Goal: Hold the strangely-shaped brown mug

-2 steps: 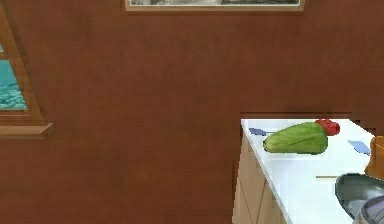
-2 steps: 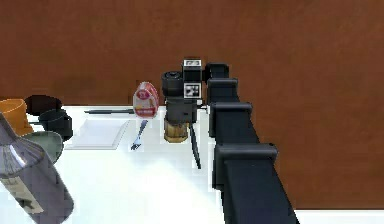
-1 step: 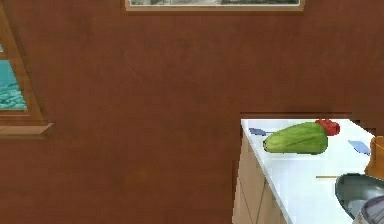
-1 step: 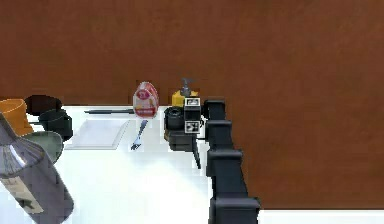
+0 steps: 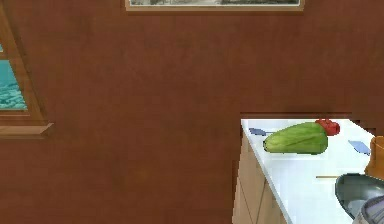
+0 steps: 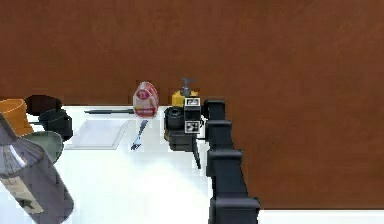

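Observation:
An orange-brown cup-like vessel (image 6: 12, 115) stands on the white counter (image 6: 130, 185) at the arm side view's left edge; the same colour shows at the forward view's right edge (image 5: 377, 156). Beside it sit a dark rounded pot (image 6: 55, 123) and a dark brown blob (image 6: 40, 102) behind that. I cannot tell which of these is the mug. The arm (image 6: 228, 170) rises from the bottom edge, and the gripper (image 6: 178, 126) sits well right of those vessels. A small yellow item with a dark top (image 6: 185, 96) stands just behind the gripper, so I cannot tell whether it holds anything.
On the counter lie a pink-and-white egg-shaped thing (image 6: 146, 97), a knife (image 6: 138, 136), a white cloth or sheet (image 6: 100, 131) and a grey bottle (image 6: 30, 178). The forward view has a green vegetable (image 5: 297, 139), a red thing (image 5: 327, 126), a dark bowl (image 5: 362, 192) and a brown wall (image 5: 150, 110).

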Robot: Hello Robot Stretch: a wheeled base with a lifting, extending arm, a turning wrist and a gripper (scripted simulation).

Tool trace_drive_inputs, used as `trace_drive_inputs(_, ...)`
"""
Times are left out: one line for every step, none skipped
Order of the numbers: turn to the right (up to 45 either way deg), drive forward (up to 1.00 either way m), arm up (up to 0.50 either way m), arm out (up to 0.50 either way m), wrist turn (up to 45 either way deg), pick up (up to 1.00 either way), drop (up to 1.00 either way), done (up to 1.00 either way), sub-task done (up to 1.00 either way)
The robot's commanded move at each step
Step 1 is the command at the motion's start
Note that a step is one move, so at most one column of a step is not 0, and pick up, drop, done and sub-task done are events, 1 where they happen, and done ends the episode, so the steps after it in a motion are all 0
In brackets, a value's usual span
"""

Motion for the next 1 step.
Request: trace_drive_inputs(0.0,0.00,0.08,0.00,0.0,0.00,0.00,0.00,0.00)
